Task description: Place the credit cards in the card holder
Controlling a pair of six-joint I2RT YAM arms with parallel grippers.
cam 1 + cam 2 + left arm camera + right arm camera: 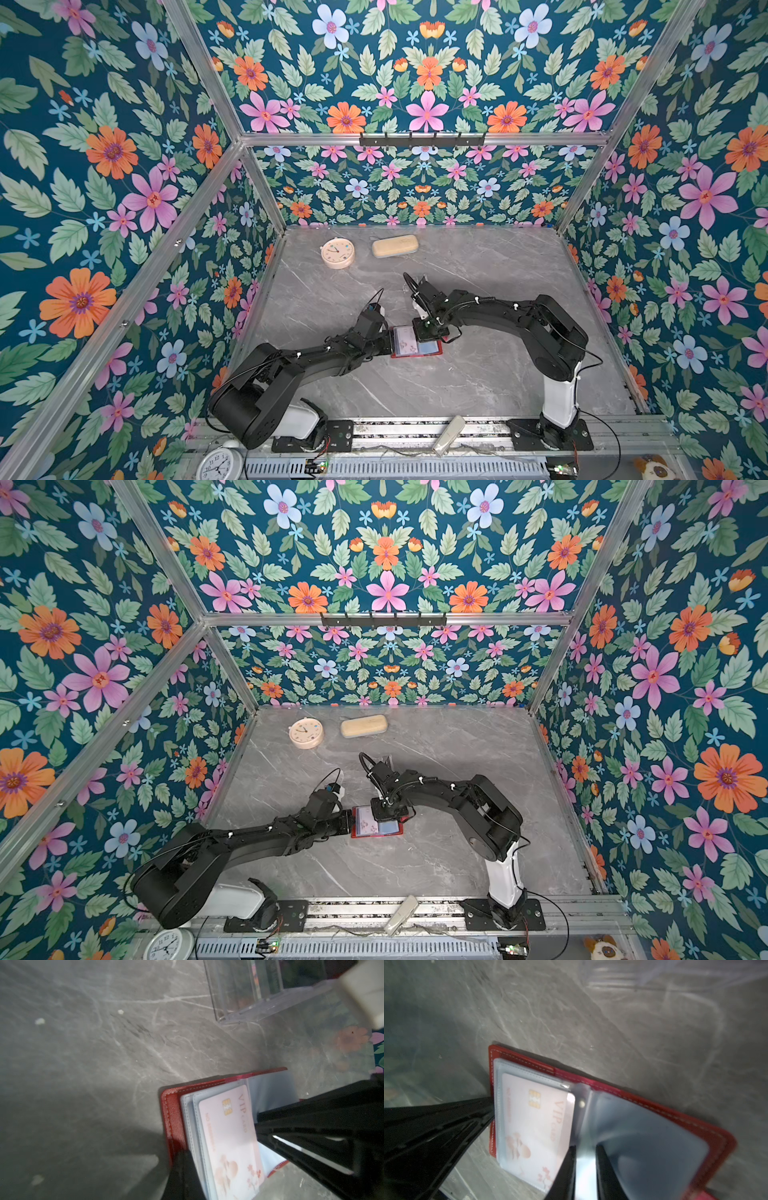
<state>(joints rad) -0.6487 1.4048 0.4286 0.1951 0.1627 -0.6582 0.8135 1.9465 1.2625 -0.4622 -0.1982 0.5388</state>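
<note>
The red card holder (pixel 432 353) (pixel 390 834) lies open mid-table, its clear sleeves spread. A pale pink card (pixel 533 1122) (pixel 228 1132) marked VIP sits in the left sleeve. My left gripper (pixel 388 345) (pixel 185 1159) is shut, its tip resting on the holder's left edge. My right gripper (pixel 430 334) (pixel 585 1151) hangs over the holder's middle with its jaws a narrow gap apart. A clear sleeve leaf (pixel 584 1118) rises between them. The right-hand sleeves look grey-blue; whether a card is inside them I cannot tell. No other credit cards show.
A round cream clock (pixel 337 252) and a beige case (pixel 395 245) lie at the back of the table. A clear acrylic stand (pixel 249 997) stands just beyond the holder. A white remote-like bar (pixel 449 436) lies on the front rail.
</note>
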